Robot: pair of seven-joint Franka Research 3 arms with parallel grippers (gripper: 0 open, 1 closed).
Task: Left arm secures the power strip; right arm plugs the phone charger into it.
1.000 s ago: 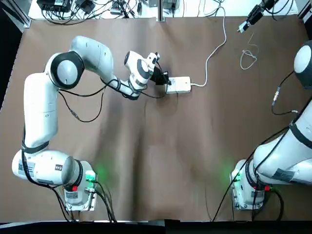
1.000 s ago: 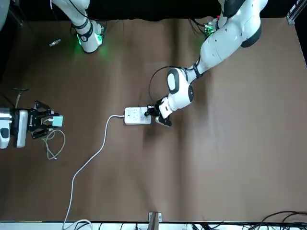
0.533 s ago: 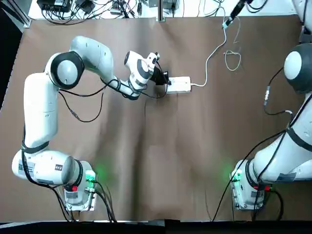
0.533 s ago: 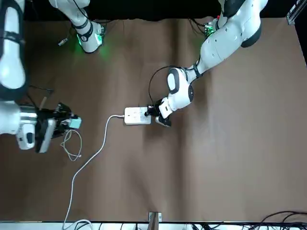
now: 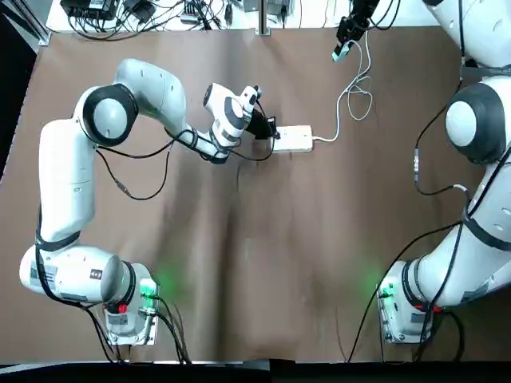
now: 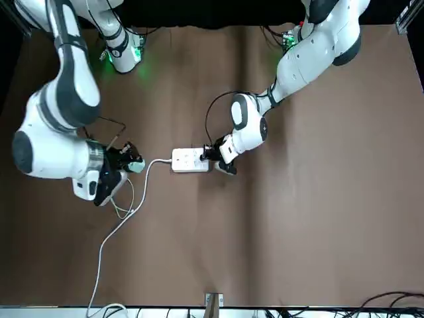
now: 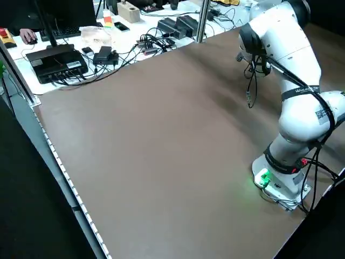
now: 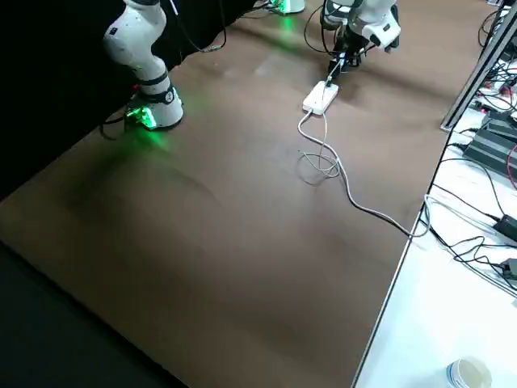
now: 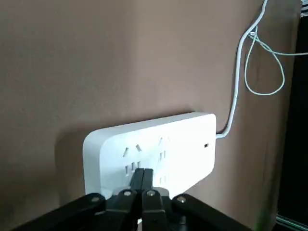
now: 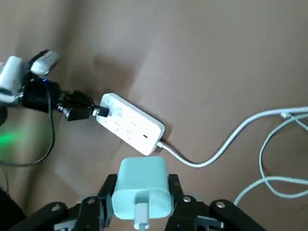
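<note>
Right gripper [image 10: 142,190] carries the phone charger [image 10: 142,178] off the corded end of the power strip [image 9: 168,144]; left gripper [image 9: 142,175] meets the opposite end.
The right's fingers are parted only by the charger's width, clamped on its sides; the left's are together against the strip's socket face, its grip impossible to tell; brown tabletop [image 5: 263,279] spreads from strip to arm bases; the band [image 7: 300,91] on the left arm bears lettering too small to read.

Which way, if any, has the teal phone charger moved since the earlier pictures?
Yes: in the front view, the phone charger has shifted right, closer to the power strip, which stayed put.
</note>
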